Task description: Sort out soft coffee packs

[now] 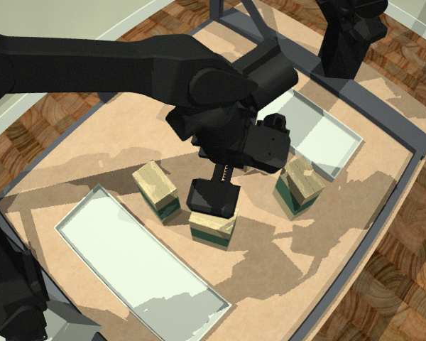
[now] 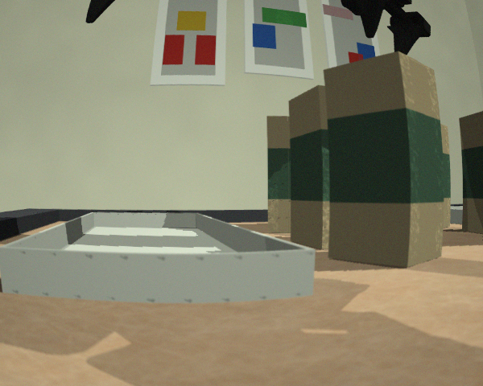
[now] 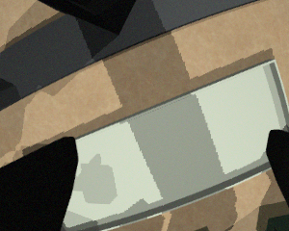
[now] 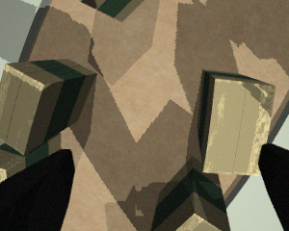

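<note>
Five tan coffee packs with green bands stand on the bench. In the top view I see three: one [image 1: 156, 189] and one [image 1: 212, 227] by the near tray [image 1: 140, 264], and one [image 1: 299, 185] by the far tray [image 1: 316, 136]. The right arm hides the other two. My right gripper [image 1: 213, 199] is open and empty, hanging above the pack at the middle. The right wrist view shows its fingers wide apart, high over several packs [image 4: 237, 122]. My left gripper [image 3: 175, 145] is open and empty above the far tray [image 3: 177, 154]; that arm stands at the back right [image 1: 347, 36].
The exterior view shows the far tray [image 2: 158, 257] on the left and a row of three packs [image 2: 381, 158] beside it, with another pack [image 2: 480, 170] at the right edge. A dark frame rail [image 1: 370, 102] borders the bench.
</note>
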Robot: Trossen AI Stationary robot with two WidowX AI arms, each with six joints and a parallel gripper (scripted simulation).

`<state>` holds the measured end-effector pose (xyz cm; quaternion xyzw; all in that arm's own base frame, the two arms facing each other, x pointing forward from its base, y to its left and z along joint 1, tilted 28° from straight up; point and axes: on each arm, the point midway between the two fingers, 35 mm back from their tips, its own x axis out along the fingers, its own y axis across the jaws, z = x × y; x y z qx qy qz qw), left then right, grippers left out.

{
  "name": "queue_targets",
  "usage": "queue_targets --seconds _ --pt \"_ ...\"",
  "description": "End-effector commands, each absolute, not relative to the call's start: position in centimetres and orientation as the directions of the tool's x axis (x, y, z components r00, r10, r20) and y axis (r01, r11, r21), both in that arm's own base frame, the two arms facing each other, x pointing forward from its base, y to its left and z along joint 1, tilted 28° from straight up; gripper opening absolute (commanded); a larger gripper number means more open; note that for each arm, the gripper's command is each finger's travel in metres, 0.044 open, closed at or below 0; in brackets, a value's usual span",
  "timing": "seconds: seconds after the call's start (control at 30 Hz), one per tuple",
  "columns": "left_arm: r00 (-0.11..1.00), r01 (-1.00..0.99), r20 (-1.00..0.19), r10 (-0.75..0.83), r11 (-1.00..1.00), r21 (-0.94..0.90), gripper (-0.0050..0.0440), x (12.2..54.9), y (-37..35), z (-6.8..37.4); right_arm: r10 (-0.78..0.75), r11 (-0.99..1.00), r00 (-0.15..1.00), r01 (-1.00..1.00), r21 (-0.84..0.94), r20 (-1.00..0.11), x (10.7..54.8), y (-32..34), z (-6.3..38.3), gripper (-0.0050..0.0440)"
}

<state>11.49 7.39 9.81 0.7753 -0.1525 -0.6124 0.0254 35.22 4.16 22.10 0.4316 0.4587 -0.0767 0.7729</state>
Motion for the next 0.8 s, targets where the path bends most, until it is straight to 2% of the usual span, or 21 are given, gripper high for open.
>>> queue_targets --seconds 0.0,0.03,0.13,0.27,0.77 --pt "0.21 -0.207 -0.943 -0.259 -0.954 0.216 0.0368 11.6 7.5 10.0 0.276 0.614 0.502 0.565 0.552 -0.82 35.3 4.1 19.9 0.0374" --pt "0.21 -0.207 -0.943 -0.259 -0.954 0.216 0.0368 11.6 7.5 10.0 0.276 0.614 0.502 0.565 0.552 -0.82 35.3 4.1 19.9 0.0374" --pt "0.21 -0.207 -0.943 -0.259 -0.954 0.216 0.0368 11.6 7.5 10.0 0.276 0.614 0.4 0.627 0.48 -0.874 35.0 4.1 17.4 0.0374" --pt "0.21 -0.207 -0.943 -0.259 -0.954 0.216 0.0368 11.6 7.5 10.0 0.276 0.614 0.398 0.628 0.479 -0.875 34.6 4.1 14.1 0.0374" --pt "0.21 -0.207 -0.943 -0.259 -0.954 0.216 0.0368 11.6 7.5 10.0 0.276 0.614 0.398 0.628 0.479 -0.875 34.6 4.1 14.1 0.0374"
